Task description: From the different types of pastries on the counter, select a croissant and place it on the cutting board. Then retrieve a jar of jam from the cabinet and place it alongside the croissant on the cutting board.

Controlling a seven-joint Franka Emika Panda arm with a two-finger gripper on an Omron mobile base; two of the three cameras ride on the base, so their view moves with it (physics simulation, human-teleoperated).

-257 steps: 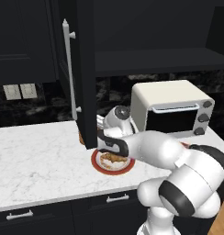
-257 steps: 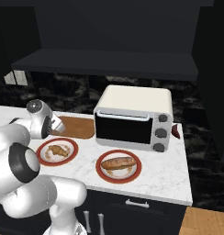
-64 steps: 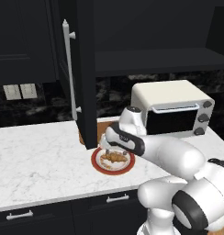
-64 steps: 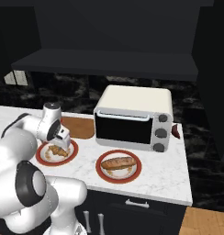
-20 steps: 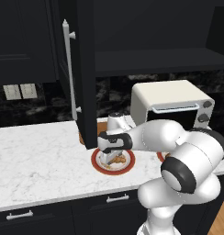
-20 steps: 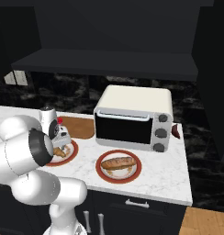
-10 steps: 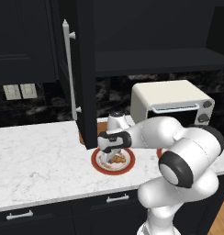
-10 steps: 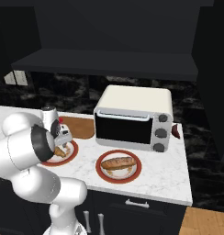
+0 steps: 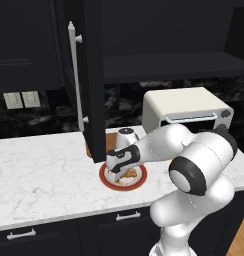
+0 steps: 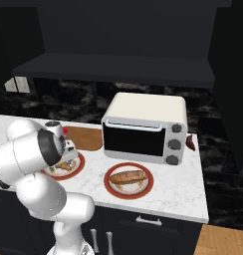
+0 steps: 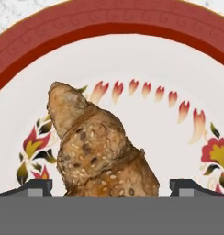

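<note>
White marble counter (image 9: 39, 170): gripper (image 11: 112, 187) low over red-rimmed plate (image 11: 132, 27), fingers (image 11: 35, 187) spread wide straddling croissant (image 11: 98, 147), presumably for the pinch.

Rendered frames, sharp throughout, no blur or edge distortion. Upper cabinets (image 9: 24, 45) and backsplash are dim; the white worktop (image 9: 39, 175) is evenly bright. Soft shadows only. Hand view is evenly lit, without glare.
</note>
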